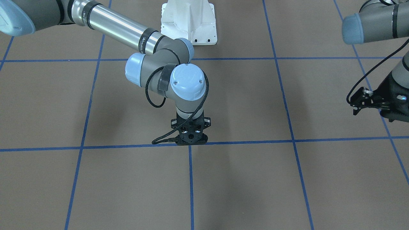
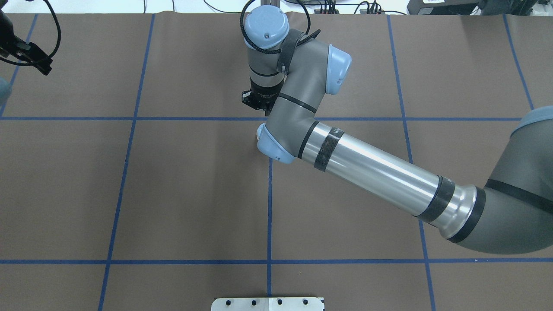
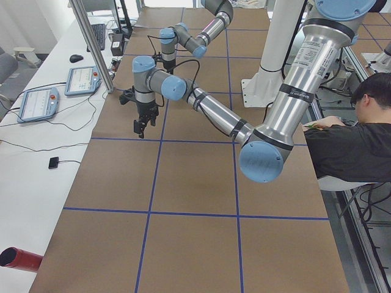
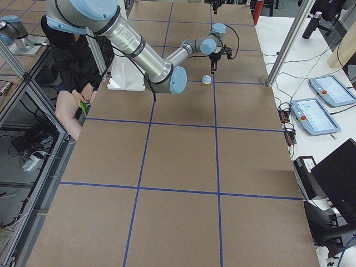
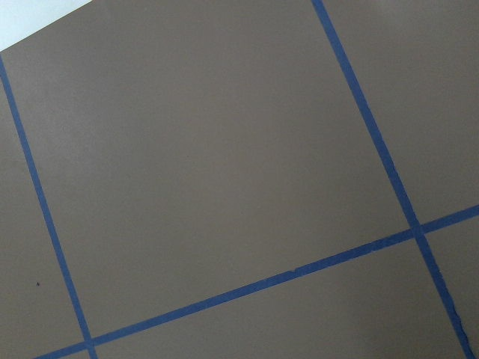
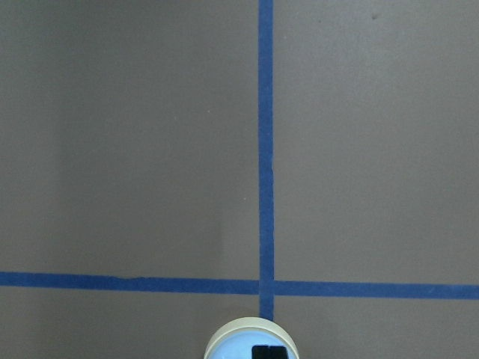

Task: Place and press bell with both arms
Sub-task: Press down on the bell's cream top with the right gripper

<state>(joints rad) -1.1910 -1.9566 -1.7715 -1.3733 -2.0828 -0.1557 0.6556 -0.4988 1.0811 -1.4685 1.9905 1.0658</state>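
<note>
The bell (image 4: 206, 79) stands on the brown table by a crossing of blue tape lines. It fills the bottom edge of the right wrist view (image 6: 251, 342). My right gripper (image 1: 192, 141) points straight down just over it, with one black fingertip (image 6: 268, 351) showing over the bell's top and the jaws together. The right arm hides the bell in the front and overhead views. My left gripper (image 1: 354, 107) hangs above the table far off at the left end (image 2: 43, 68), with its fingers wide apart and empty (image 3: 141, 129).
The white pedestal (image 1: 188, 22) is bolted at the robot's side of the table. A seated person (image 3: 348, 134) is beside the robot. Tablets (image 3: 40, 101) and cables lie on the white side bench, and a red cylinder (image 3: 18, 259) lies at its near end.
</note>
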